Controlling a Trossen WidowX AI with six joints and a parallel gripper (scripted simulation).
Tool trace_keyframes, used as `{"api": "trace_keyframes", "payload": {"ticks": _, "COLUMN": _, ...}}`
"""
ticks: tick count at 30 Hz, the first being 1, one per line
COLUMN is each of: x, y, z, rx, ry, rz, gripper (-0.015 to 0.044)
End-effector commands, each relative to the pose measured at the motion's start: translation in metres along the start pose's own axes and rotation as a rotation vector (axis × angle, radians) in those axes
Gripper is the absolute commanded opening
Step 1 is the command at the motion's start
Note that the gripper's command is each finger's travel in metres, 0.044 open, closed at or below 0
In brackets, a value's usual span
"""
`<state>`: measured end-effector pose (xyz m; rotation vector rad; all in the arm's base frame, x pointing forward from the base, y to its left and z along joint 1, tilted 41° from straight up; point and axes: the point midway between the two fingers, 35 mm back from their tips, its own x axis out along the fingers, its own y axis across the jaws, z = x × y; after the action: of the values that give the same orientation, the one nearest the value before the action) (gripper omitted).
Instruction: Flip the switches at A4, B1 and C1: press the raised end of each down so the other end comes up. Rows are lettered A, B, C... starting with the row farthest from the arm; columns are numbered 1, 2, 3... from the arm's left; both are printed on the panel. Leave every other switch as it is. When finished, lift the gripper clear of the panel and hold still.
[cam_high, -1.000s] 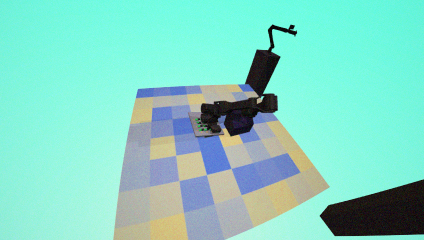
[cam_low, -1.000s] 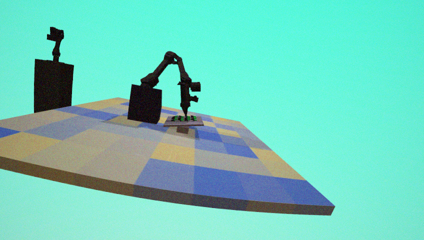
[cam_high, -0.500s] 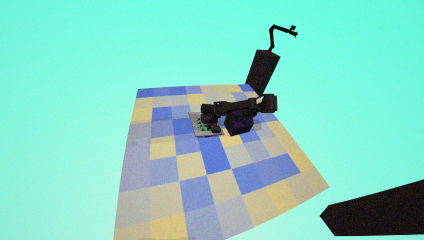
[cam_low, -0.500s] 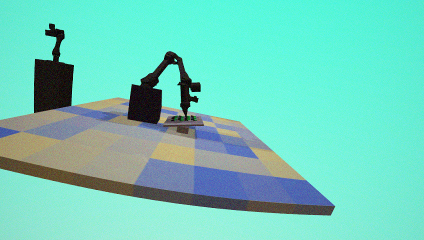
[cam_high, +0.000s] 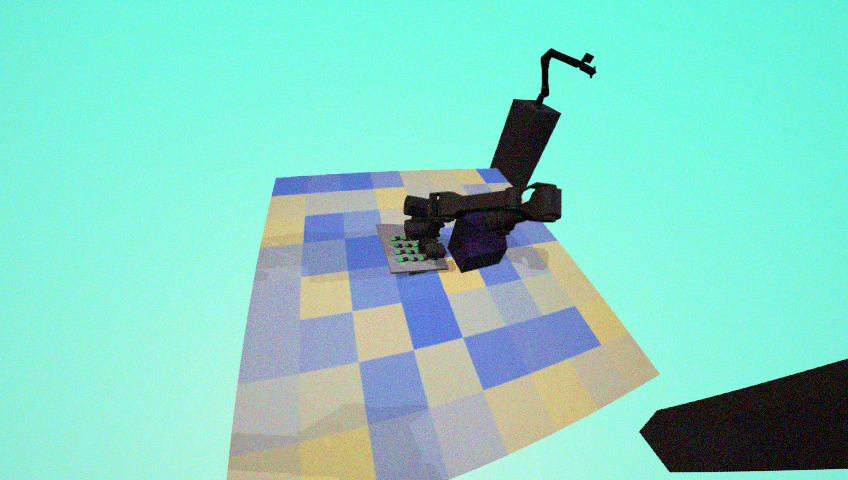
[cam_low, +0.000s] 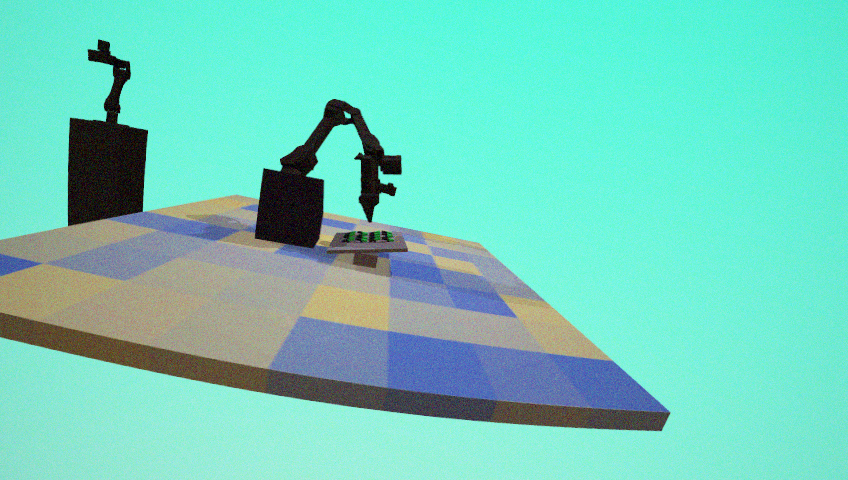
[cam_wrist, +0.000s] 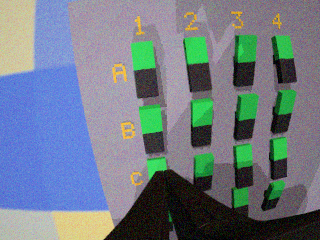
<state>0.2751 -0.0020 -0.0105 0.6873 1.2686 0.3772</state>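
Stand (cam_high: 526, 142) (cam_low: 107, 172) at far left of the exterior frame; then box (cam_high: 476, 246) (cam_low: 289, 208), left of centre; near centre, panel (cam_high: 383, 231) (cam_low: 336, 246) (cam_wrist: 100, 100), below gripper (cam_high: 435, 249) (cam_low: 370, 220) (cam_wrist: 164, 178), jaws closed, nothing between. In the wrist frame, B1 (cam_wrist: 152, 129) left of centre, C1 (cam_wrist: 157, 164) partly hidden behind fingertips, A4 (cam_wrist: 284, 59) upper right.

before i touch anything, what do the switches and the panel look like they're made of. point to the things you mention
Switches (cam_wrist: 201, 112): probably plastic, each half green and half black, with flat, even colour and crisp block edges. Panel (cam_high: 385, 237) (cam_low: 365, 248) (cam_wrist: 95, 60): matte grey, maybe painted metal or plastic; its plain face shows no grain.
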Motion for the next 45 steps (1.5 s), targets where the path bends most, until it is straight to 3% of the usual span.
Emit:
{"api": "trace_keyframes", "payload": {"ticks": 1, "x": -0.031, "y": 0.002, "z": 0.005, "rx": -0.014, "ry": -0.009, "rz": 0.000, "gripper": 0.0000}}
{"api": "trace_keyframes", "payload": {"ticks": 6, "x": -0.031, "y": 0.002, "z": 0.003, "rx": -0.014, "ry": -0.009, "rz": 0.000, "gripper": 0.0000}}
{"api": "trace_keyframes", "payload": {"ticks": 12, "x": -0.030, "y": 0.002, "z": -0.035, "rx": -0.013, "ry": -0.007, "rz": 0.000, "gripper": 0.0000}}
{"api": "trace_keyframes", "payload": {"ticks": 16, "x": -0.028, "y": 0.001, "z": -0.035, "rx": -0.013, "ry": -0.008, "rz": 0.000, "gripper": 0.0000}}
{"api": "trace_keyframes", "payload": {"ticks": 21, "x": 0.005, "y": 0.002, "z": -0.036, "rx": -0.012, "ry": -0.033, "rz": 0.002, "gripper": 0.0000}}
{"api": "trace_keyframes", "payload": {"ticks": 45, "x": 0.029, "y": 0.002, "z": -0.036, "rx": -0.012, "ry": -0.033, "rz": 0.003, "gripper": 0.0000}}
